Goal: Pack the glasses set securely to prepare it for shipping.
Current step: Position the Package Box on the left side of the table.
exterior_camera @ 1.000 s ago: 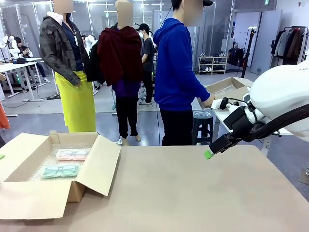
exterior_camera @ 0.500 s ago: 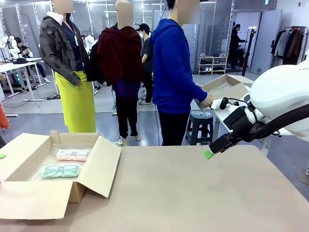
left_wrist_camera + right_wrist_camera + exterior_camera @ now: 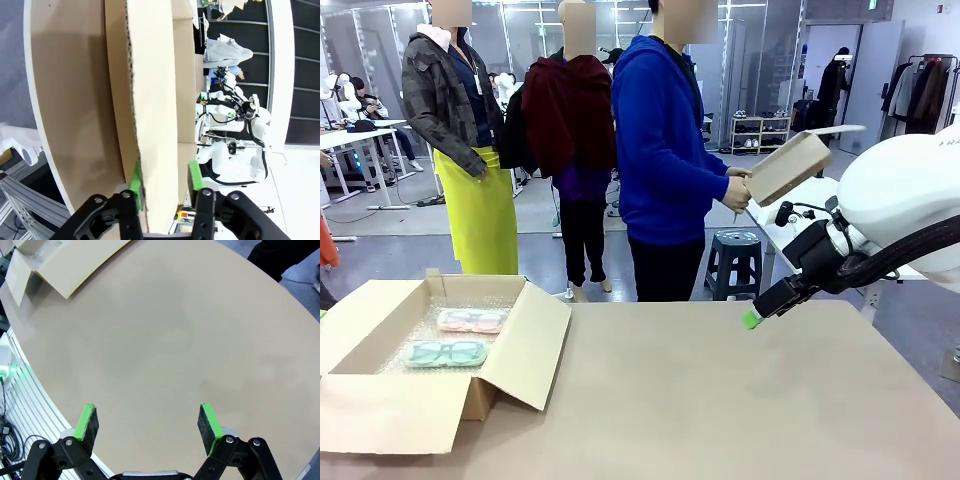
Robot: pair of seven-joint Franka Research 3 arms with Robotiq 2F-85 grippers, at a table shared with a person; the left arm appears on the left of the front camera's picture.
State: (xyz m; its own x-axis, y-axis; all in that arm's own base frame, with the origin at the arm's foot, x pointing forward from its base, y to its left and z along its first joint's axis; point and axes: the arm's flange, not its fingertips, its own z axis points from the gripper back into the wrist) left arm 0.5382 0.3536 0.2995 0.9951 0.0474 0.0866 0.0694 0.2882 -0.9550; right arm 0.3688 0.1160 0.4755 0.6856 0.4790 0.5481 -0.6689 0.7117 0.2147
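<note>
The right tool (image 3: pixel 148 424) hangs spread wide over the tan counter (image 3: pixel 165 340). The left tool (image 3: pixel 165 182) straddles a flap of the open brown cardboard box (image 3: pixel 525 345), fingers parted. Inside, on bubble wrap, the mint green glasses case (image 3: pixel 445 353) lies just in front of the pale pink glasses case (image 3: pixel 471 320).

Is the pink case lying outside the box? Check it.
No, the pink case lies inside the open box, on bubble wrap beside the green case.

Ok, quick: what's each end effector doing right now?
Left end effector: part open, pads either side of the cardboard flap; a grip cannot be told.
Right end effector: open, empty, above the table.
</note>
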